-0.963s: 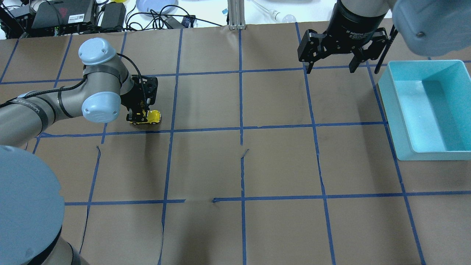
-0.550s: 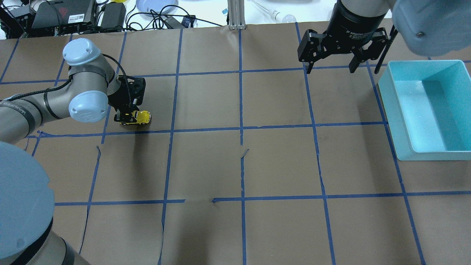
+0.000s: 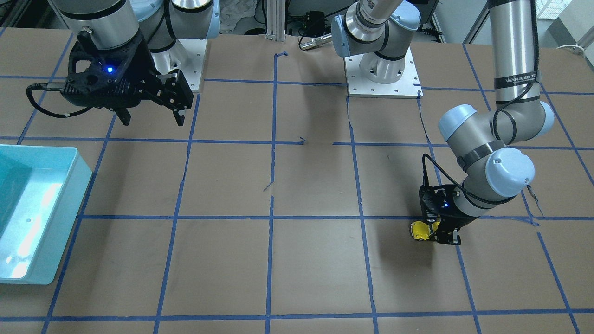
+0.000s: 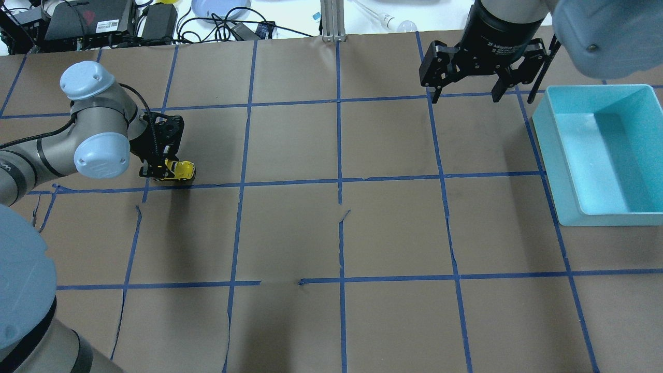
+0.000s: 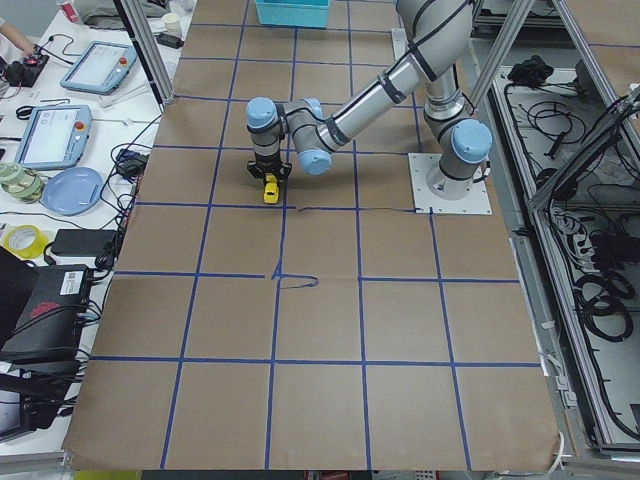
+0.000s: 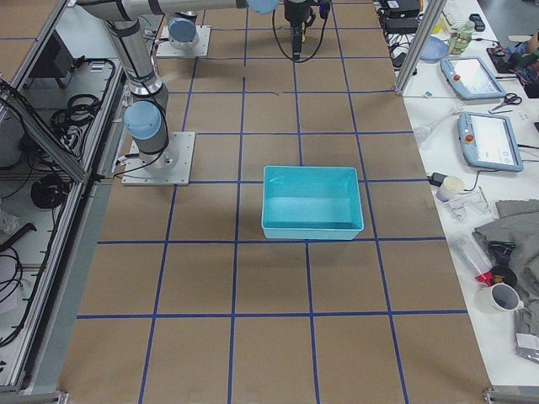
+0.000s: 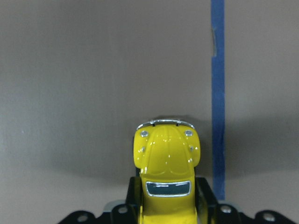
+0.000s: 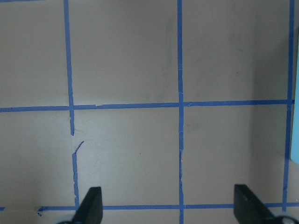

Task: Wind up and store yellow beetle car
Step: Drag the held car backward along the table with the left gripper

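Looking across the brown paper table [image 4: 393, 233], I take the teal bin [image 4: 551, 166] as my marker. The right gripper [image 4: 465, 98] hangs near the bin's corner on the car's side, raised off the paper, fingers spread wide with nothing between them. The left gripper [image 4: 159, 173] is well apart from the bin, at the opposite end of the table and low to the surface. It is pinching the yellow car [image 4: 182, 169] across the rear half of its body. From the left wrist camera I see the bonnet poking out ahead of the fingers, nose toward the bin's end.

I judge the car light and rigid, but its glossy rounded shell looks slippery, so it could squirt out of a high pinch. I'd hold it low on the flanks, clear of the wheels so they can roll for winding. I'd squeeze gently, since the thin bumpers look fragile.
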Tool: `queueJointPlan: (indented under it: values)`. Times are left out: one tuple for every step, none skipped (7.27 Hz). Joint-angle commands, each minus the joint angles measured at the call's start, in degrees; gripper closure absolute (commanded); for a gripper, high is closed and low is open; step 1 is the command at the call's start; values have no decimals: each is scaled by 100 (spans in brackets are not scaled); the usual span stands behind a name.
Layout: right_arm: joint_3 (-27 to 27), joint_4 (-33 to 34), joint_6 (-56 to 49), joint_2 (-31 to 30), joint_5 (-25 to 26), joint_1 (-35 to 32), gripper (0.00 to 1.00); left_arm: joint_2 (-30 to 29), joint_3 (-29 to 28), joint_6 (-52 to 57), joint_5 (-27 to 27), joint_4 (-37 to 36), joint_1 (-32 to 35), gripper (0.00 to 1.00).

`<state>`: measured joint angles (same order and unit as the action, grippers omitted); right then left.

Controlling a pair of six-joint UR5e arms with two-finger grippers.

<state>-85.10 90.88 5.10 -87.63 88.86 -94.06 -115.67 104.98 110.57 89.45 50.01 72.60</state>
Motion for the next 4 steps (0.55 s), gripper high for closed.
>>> queueJointPlan:
  values:
    - [2, 0, 0, 0, 0, 1, 0, 18, 5, 131, 2, 8, -184, 61]
    - [2, 0, 0, 0, 0, -7, 0, 18, 5, 175, 19, 8, -228, 58]
    - [2, 0, 0, 0, 0, -8, 0, 18, 5, 175, 11, 8, -264, 44]
    - [2, 0, 0, 0, 0, 1, 0, 18, -4, 166, 2, 8, -264, 26]
